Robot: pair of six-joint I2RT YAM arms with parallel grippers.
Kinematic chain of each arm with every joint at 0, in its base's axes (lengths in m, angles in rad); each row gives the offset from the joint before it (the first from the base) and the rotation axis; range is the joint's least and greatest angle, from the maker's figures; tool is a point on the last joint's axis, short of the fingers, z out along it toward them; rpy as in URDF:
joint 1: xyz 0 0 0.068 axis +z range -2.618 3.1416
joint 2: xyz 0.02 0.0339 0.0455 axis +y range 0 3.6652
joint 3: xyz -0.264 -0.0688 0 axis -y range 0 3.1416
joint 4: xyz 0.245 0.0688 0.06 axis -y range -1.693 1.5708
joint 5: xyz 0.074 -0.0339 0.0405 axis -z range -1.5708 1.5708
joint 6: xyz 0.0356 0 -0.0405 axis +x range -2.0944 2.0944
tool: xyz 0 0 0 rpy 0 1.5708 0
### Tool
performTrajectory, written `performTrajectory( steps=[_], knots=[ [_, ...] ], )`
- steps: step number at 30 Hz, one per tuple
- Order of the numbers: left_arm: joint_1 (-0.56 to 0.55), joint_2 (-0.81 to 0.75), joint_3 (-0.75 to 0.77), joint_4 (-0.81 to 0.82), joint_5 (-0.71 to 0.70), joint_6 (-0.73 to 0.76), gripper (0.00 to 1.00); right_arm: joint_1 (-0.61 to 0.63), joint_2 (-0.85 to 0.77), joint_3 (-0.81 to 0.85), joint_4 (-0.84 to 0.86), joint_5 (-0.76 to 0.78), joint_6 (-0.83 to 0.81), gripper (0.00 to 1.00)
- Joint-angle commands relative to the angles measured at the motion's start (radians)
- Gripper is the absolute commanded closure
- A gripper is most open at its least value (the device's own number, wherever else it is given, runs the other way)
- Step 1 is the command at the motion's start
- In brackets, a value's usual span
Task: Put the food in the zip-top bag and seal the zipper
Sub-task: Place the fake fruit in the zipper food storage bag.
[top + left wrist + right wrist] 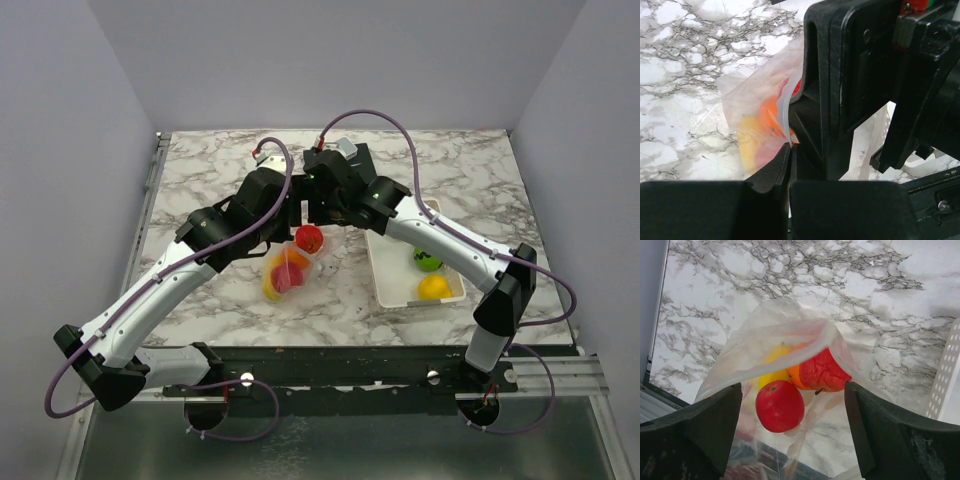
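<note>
Glossy red toy fruit (779, 406) at clear plastic bag (765, 340) mouth
Left gripper (789, 150) pinches the bag's edge; right gripper (792, 389) gapes, gripping nothing.

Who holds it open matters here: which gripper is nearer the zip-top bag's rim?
Left. The left gripper is shut on the rim of the zip-top bag; the right gripper hangs open over its mouth, above the red fruit.

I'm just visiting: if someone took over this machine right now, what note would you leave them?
Left pincer: shut on the zip-top bag's rim.
Right pincer: open over the bag's mouth.
Done: several fruits inside; a red fruit lies at the mouth.
To do: green fruit and orange fruit sit in the white basket; then seal the zipper.
</note>
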Motion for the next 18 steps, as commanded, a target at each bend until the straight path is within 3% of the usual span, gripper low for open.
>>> performTrajectory(
  steps=[1,12,18],
  knots=[
    [0.001,-0.002,-0.007,0.025,-0.004,0.011,1.0,0.007,-0.032,-0.003,0.059,-0.025,0.014,0.11],
    [0.003,0.0,-0.01,0.029,0.007,0.006,1.0,0.007,-0.121,-0.021,-0.021,-0.029,0.01,0.16],
    [0.002,0.001,-0.014,0.034,0.012,-0.003,1.0,0.007,-0.221,-0.118,-0.068,-0.006,0.044,0.21]
  ],
)
